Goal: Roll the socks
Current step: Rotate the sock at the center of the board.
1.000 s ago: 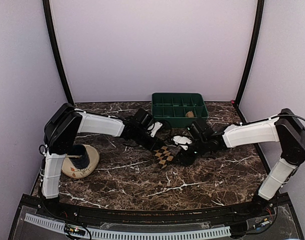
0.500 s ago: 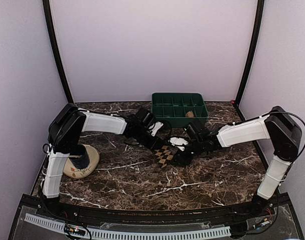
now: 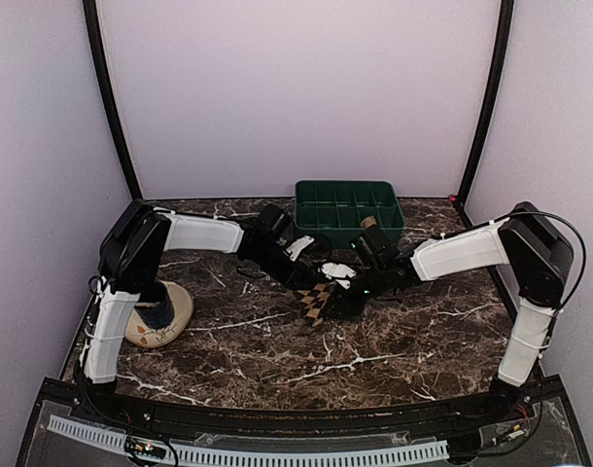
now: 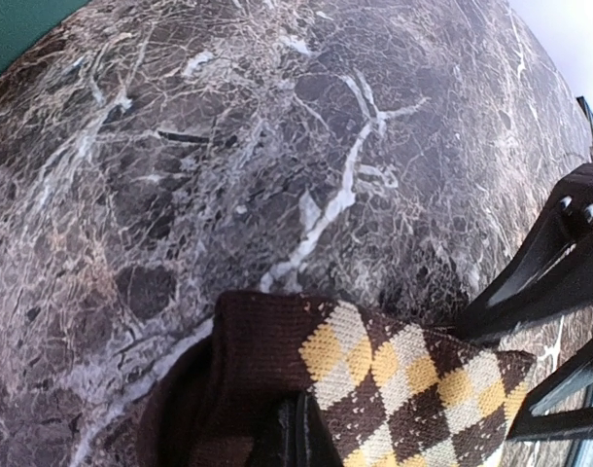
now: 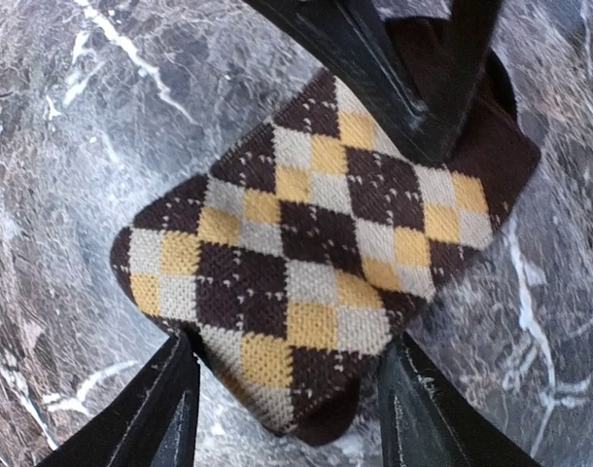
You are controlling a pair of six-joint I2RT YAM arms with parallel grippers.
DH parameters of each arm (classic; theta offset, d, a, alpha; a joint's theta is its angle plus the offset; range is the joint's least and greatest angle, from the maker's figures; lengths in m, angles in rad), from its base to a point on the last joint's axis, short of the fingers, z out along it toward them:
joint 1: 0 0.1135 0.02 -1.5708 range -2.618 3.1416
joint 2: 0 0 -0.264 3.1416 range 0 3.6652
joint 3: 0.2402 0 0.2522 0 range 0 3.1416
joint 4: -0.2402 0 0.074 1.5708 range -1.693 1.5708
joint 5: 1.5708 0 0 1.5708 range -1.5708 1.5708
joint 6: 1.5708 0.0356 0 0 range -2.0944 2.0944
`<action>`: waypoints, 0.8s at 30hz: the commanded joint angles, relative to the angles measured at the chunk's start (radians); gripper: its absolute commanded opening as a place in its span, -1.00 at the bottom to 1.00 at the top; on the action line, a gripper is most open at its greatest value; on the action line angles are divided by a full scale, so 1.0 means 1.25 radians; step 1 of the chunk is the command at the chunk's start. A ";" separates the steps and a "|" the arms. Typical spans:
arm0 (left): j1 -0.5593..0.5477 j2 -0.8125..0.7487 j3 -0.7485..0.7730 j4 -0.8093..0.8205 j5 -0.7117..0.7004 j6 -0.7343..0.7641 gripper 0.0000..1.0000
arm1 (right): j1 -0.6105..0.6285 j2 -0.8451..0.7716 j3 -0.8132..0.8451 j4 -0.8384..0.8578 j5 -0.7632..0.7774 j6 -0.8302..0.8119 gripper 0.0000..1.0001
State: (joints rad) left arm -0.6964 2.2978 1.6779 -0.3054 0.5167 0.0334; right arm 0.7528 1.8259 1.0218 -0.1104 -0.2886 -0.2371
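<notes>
Item: checked sock (image 5: 306,263) — lying flat on the desk (image 3: 277,360) near its middle, just in front of the green tray (image 3: 346,184). No turn of a roll shows in it, so the rolling looks not yet begun. A small tan thing (image 3: 368,222) sits in one tray compartment, too small to say whether it is a finished sock. Left end effector (image 5: 435,131): closed on the plain brown cuff end of the sock. Right end effector (image 5: 289,342): fingers apart, standing either side of the opposite end, close to the fabric but, as far as can be seen, not clamped on it. Left arm (image 3: 194,236): stretched out to the right, low over the desk. Right arm (image 3: 462,255): stretched out to the left, wrist tipped down — the two meet over the sock. Left to do, by judgement: the whole roll.
</notes>
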 commanded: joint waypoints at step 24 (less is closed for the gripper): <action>0.022 0.119 0.114 -0.189 -0.004 0.069 -1.00 | 0.081 0.017 0.021 -0.017 -0.134 0.015 0.03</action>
State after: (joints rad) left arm -0.6758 2.3810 1.8313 -0.4519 0.5861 0.0948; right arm 0.8211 1.8477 1.0340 -0.1284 -0.4290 -0.2298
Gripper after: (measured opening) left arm 0.017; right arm 0.518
